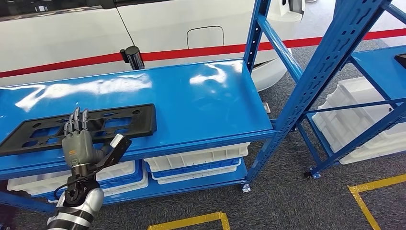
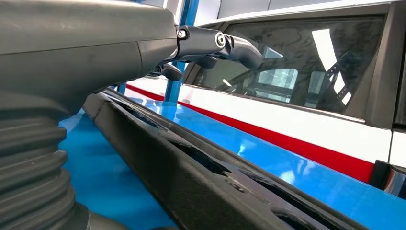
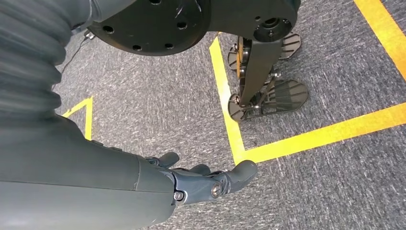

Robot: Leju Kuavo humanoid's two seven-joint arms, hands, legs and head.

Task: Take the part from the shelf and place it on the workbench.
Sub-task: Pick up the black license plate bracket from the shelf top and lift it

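A long flat black part (image 1: pixel 125 121) with cut-out slots lies on the blue shelf (image 1: pixel 206 105), towards its left front. My left hand (image 1: pixel 76 143) is at the part's near edge, fingers stretched forward over it and thumb spread out to the right; it holds nothing. In the left wrist view the fingers (image 2: pixel 225 43) hover straight above the black part (image 2: pixel 191 182), with a gap between them. My right hand (image 3: pixel 191 184) hangs over the grey carpet with fingers loosely extended and nothing in it.
White and blue bins (image 1: pixel 194 165) are stacked on the shelf's lower level. A second blue rack (image 1: pixel 335 62) with white crates (image 1: pixel 354 115) stands at the right. Behind the shelf is a white car with a red barrier belt in front of it. Yellow tape (image 1: pixel 378 184) marks the floor.
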